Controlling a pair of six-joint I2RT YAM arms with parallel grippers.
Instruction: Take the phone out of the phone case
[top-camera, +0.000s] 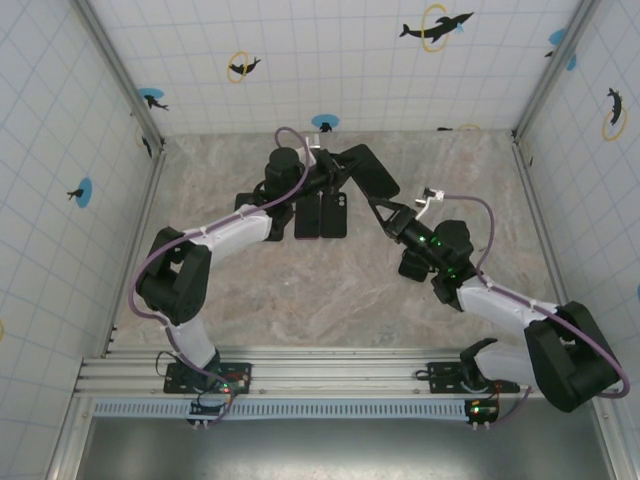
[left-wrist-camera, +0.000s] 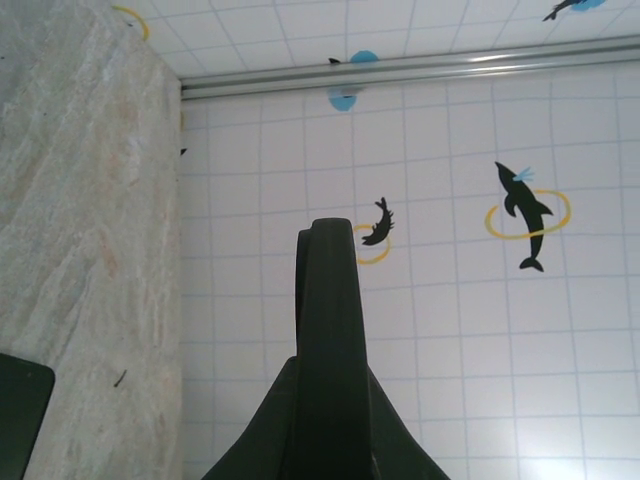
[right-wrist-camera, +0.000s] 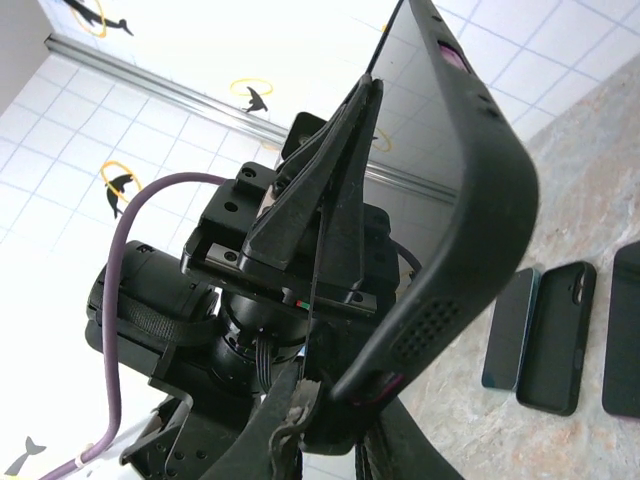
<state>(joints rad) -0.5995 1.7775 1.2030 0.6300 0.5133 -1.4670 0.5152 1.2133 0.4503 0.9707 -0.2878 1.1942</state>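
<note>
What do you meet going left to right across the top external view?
Left arm's elbow, one lying dark slab, a second slab beside it, the held phone case, right arm's elbow.

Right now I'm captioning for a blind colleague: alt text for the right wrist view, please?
A black cased phone is held up, lower end clamped by the right gripper, the left gripper shut against its edge. A loose phone and a black case lie on the table.
</note>
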